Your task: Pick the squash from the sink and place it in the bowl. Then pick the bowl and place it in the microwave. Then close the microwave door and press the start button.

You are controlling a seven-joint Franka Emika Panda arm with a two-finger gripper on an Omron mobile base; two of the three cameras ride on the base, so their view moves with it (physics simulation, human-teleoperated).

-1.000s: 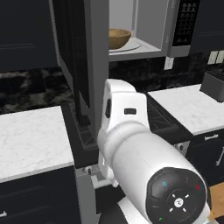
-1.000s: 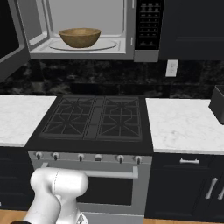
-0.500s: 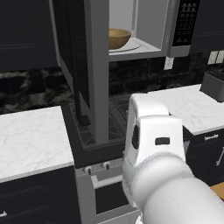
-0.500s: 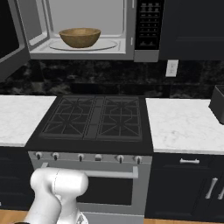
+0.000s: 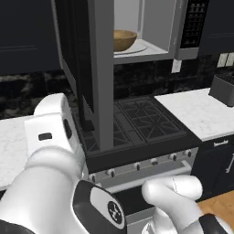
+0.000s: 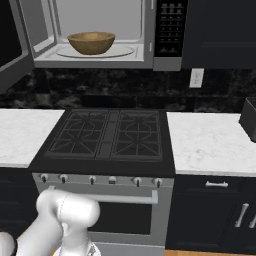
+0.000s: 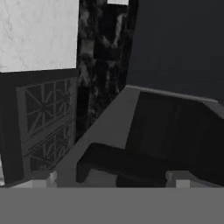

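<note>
The bowl (image 6: 91, 43) sits inside the microwave (image 6: 95, 34), centred on the light grey floor of the cavity. No squash can be made out over its rim from either base view. So the step in hand looks like closing the door.

The microwave door (image 5: 91, 68) stands swung wide open, seen edge-on in the left base view, its long axis vertical, hinged on the cavity's left side.

In the hand view the gripper (image 7: 109, 178) has its fingers spread wide with nothing between them. The door's steel edge and dark handle bar lie just beyond the tips, toward 12 o'clock, running from 9 to 3 o'clock.

Judgement: a push on the door's outer face, swinging it toward the cavity.
</note>
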